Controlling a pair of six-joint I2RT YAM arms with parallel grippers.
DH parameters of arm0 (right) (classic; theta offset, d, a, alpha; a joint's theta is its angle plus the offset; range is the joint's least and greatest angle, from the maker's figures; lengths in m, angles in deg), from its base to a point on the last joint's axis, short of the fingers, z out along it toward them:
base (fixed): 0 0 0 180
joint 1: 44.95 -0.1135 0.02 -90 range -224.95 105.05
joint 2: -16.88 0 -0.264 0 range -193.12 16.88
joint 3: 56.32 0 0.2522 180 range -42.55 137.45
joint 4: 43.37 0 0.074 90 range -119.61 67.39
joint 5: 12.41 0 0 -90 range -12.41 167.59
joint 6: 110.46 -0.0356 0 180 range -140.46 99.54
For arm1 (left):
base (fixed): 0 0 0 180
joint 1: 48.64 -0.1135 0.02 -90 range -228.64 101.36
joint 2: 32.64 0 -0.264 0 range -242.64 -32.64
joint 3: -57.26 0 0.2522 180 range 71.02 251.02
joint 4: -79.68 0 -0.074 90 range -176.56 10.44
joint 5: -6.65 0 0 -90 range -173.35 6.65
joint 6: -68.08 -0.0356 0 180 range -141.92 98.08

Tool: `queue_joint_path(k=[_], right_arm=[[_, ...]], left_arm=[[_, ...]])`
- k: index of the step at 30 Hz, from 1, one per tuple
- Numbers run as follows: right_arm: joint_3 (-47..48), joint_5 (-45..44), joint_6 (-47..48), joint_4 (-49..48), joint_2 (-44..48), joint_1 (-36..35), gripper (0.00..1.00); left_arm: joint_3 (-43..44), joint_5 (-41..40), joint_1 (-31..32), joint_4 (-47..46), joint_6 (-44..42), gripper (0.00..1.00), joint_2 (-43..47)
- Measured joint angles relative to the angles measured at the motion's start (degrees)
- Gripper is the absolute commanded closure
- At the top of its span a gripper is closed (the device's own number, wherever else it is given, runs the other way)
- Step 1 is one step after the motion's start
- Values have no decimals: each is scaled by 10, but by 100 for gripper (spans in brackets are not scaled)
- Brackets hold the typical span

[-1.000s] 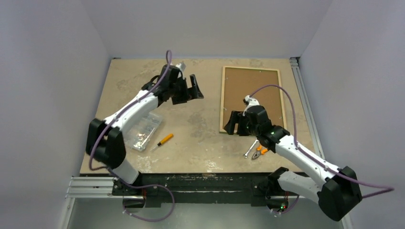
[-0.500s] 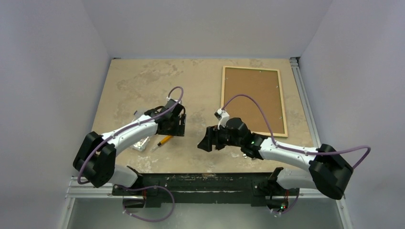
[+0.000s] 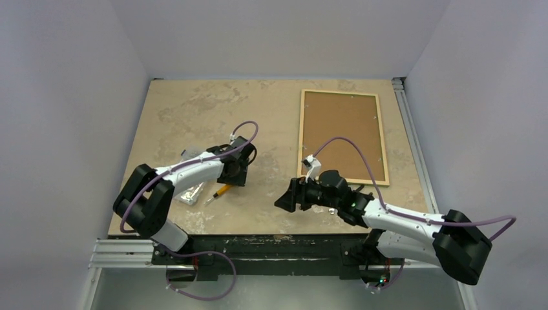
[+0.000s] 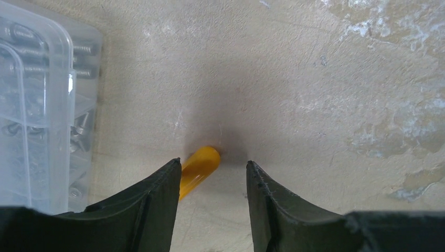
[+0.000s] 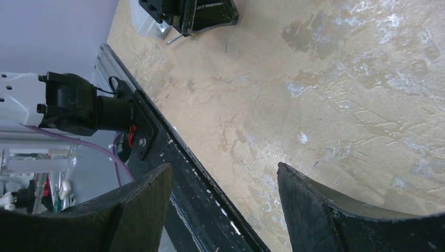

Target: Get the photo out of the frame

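Frame [image 3: 302, 123] lies face-down w/ photo [image 3: 342, 129] inside, brown back up, beyond right claw [image 5: 223, 173], which gapes empty. Left claw [image 4: 212, 165] jaws apart, straddling yellow screwdriver handle [image 4: 198, 169], unclamped; clear box [image 4: 36, 105] to its left.

This looks like a robotics lab test cell: plain pale grey walls [image 3: 64, 97] box in a mottled beige tabletop [image 3: 271, 116], two white-and-black jointed robot arms [image 3: 187, 169] trailing purple cables [image 3: 352, 145] stand on a silver metal rail [image 3: 123, 248], near a clear plastic box of screws [image 4: 31, 105] and a yellow-handled screwdriver [image 4: 198, 167].
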Motion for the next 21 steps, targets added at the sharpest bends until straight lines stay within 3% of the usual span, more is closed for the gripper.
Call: queue_joint_path(k=[8,21], right_arm=[[-7,-43,-5,13,41,0,28],[2,-87,2,55,48,0,27]], left_arm=[[9,6,0,7,6,57,-16],[9,10,0,18,26,84,-24]])
